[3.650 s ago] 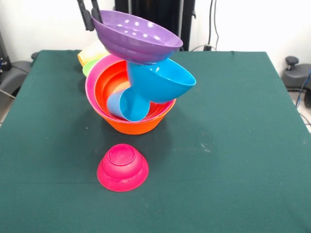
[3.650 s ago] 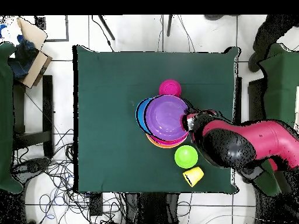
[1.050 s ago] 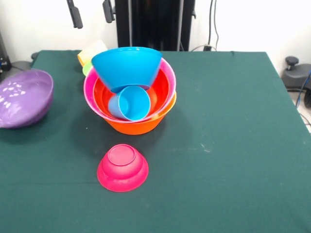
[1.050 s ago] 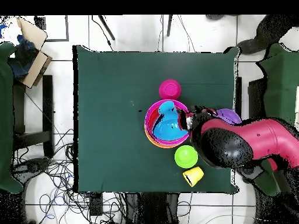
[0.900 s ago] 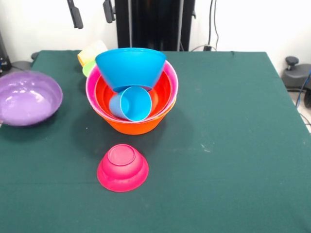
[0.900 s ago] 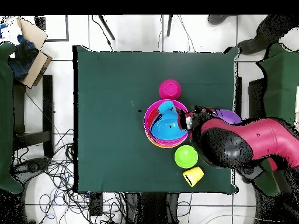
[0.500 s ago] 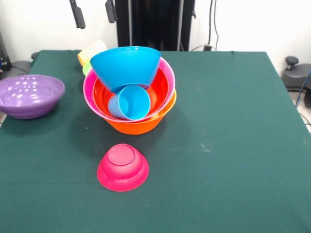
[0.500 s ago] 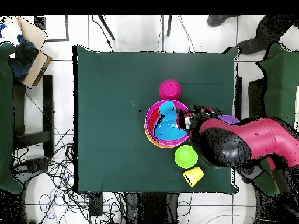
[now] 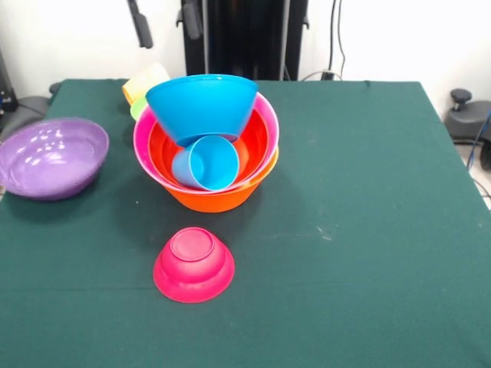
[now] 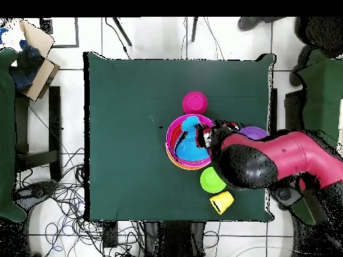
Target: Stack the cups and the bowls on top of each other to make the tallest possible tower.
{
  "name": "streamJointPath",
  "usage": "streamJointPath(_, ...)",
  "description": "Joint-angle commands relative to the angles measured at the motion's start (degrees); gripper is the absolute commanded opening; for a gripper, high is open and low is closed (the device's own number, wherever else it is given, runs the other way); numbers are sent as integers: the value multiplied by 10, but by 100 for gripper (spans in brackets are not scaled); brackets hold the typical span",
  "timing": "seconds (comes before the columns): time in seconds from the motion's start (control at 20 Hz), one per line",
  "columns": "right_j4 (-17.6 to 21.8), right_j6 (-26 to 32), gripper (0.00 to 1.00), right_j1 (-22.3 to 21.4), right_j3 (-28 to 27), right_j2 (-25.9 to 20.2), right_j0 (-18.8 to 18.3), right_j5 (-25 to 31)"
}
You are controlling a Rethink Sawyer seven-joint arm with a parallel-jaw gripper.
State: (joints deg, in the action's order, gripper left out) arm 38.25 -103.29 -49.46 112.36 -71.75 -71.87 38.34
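Front view, tower: a partial tower (image 9: 205,146) is seen on the desk (image 9: 368,230), with pink and red-orange bowls nested in the large orange bowl (image 9: 219,198), a light blue cup (image 9: 205,162) lying tilted inside and the blue bowl (image 9: 201,106) perched on top

Front view, left over: the purple bowl (image 9: 52,157), the upturned magenta bowl (image 9: 193,264) and a yellow-orange cup (image 9: 143,81) are judged still unstacked

Front view, fingers: the gripper (image 9: 167,21) is held open and empty above the tower's far rim, clear of every bowl

Overhead view: a green bowl (image 10: 212,179) is shown just beside the tower, half hidden by the arm (image 10: 268,160)
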Motion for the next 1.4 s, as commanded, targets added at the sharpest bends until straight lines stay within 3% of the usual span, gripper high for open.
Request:
streamJointPath(0.05, 37, 32, 100, 15, -9, 47, 73, -14)
streamJointPath(0.35, 27, 11, 100, 21, -64, 78, 142, 3)
streamJointPath(0.65, 14, 11, 100, 26, -104, 101, 185, 17)
streamJointPath(1.2, 4, 23, 100, 16, -92, 109, 184, 5)
streamJointPath(1.4, 18, 17, 100, 21, -115, 129, 202, 12)
